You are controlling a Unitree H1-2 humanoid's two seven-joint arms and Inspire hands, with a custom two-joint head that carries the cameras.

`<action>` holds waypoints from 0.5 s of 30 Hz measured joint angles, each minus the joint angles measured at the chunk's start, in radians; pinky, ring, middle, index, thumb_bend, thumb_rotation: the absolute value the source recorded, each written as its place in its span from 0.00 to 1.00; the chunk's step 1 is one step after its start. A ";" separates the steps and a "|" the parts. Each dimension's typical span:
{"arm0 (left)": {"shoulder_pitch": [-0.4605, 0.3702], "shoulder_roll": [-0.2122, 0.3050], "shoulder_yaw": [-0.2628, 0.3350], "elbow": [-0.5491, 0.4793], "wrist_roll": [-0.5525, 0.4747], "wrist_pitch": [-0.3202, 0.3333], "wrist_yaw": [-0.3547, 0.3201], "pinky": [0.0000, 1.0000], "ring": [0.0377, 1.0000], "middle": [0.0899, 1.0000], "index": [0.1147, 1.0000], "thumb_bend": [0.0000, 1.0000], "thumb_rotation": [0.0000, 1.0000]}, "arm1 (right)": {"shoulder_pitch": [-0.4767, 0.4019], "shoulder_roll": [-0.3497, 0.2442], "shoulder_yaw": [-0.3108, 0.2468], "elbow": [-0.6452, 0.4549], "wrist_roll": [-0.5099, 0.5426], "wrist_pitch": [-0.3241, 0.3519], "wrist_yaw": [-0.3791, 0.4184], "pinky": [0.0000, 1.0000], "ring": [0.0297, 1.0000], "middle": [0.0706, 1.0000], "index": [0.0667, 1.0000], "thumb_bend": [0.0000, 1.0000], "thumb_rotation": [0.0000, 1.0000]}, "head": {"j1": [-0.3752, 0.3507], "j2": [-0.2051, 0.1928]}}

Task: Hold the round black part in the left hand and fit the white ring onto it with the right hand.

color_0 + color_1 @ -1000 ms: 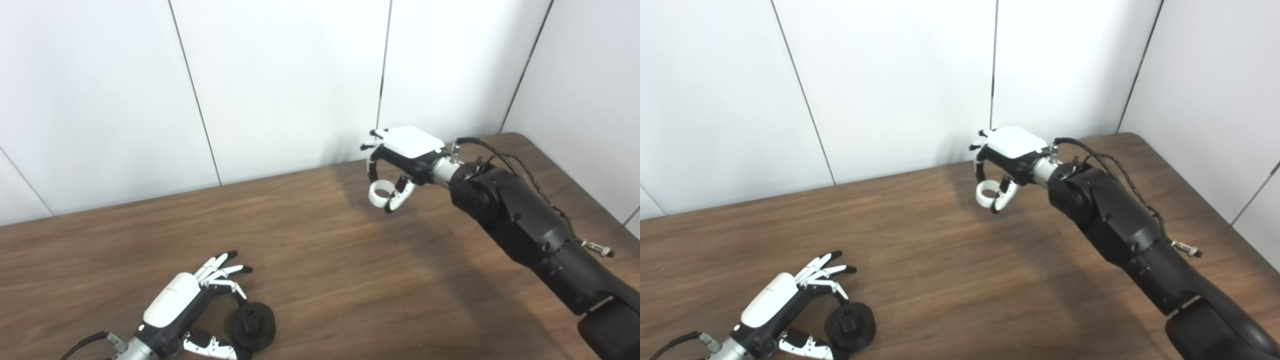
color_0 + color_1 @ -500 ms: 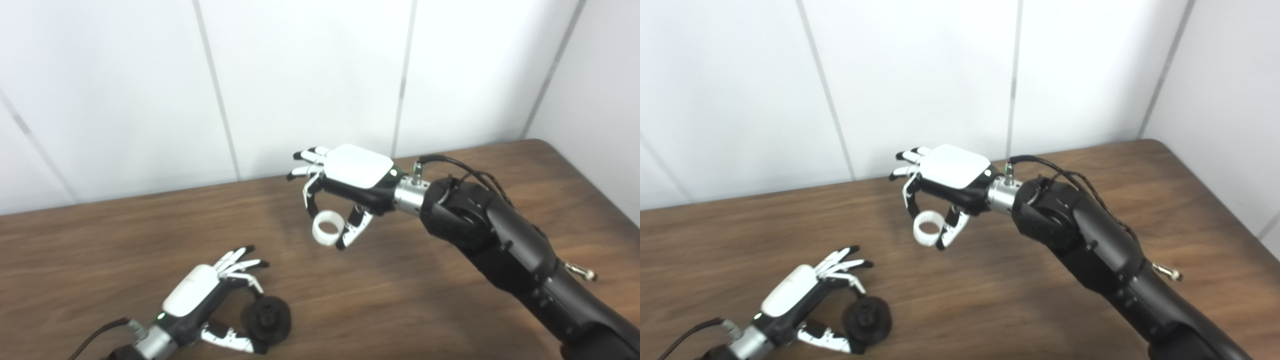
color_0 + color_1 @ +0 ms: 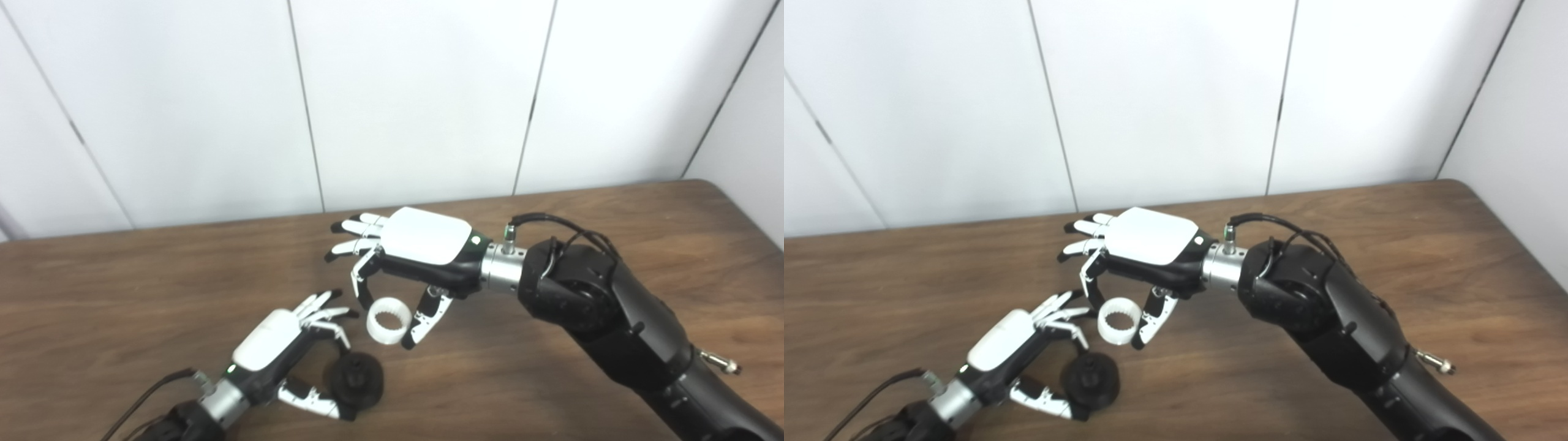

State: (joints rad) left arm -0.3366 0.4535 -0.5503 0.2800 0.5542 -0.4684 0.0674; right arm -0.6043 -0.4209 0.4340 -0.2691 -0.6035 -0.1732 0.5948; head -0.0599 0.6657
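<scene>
From the left eye view, my left robot hand (image 3: 269,340) sits low near the front edge of the surface (image 3: 122,294), toward its left side, with a finger and the thumb clamped around the round black part (image 3: 357,380). The part rests on the surface, its raised hub facing up. My right robot hand (image 3: 401,269) reaches in from the right side, palm down, with a finger and the thumb pinched on the white ring (image 3: 388,320). The ring has a toothed inner wall and hangs above the wood, just behind and slightly right of the black part, not touching it.

From the right eye view, the same grip shows: my left robot hand (image 3: 1013,346) wraps the round black part (image 3: 1090,379) by its rim, while my right robot hand (image 3: 1136,260) holds the white ring (image 3: 1119,320) between one fingertip and the thumb, its other fingers stretched out toward the left. Ring and part stand near each other but apart.
</scene>
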 measured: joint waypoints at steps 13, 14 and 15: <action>0.016 -0.042 0.010 -0.071 0.009 0.097 -0.070 1.00 1.00 0.86 0.41 0.52 0.06 | 0.032 0.016 0.000 -0.010 0.029 -0.030 0.023 1.00 1.00 0.92 0.45 0.53 0.14 | 0.081 0.029; 0.016 -0.043 0.010 -0.073 0.011 0.099 -0.073 1.00 1.00 0.86 0.41 0.52 0.06 | 0.037 0.020 0.000 -0.010 0.030 -0.032 0.023 1.00 1.00 0.93 0.45 0.53 0.14 | 0.087 0.031; 0.015 -0.043 0.010 -0.075 0.011 0.100 -0.076 1.00 1.00 0.86 0.41 0.52 0.06 | 0.044 0.024 0.000 -0.010 0.030 -0.033 0.023 1.00 1.00 0.93 0.45 0.53 0.14 | 0.087 0.031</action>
State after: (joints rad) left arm -0.3212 0.4104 -0.5404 0.2054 0.5657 -0.3686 -0.0082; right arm -0.5607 -0.3971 0.4340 -0.2794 -0.5734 -0.2064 0.6177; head 0.0276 0.6964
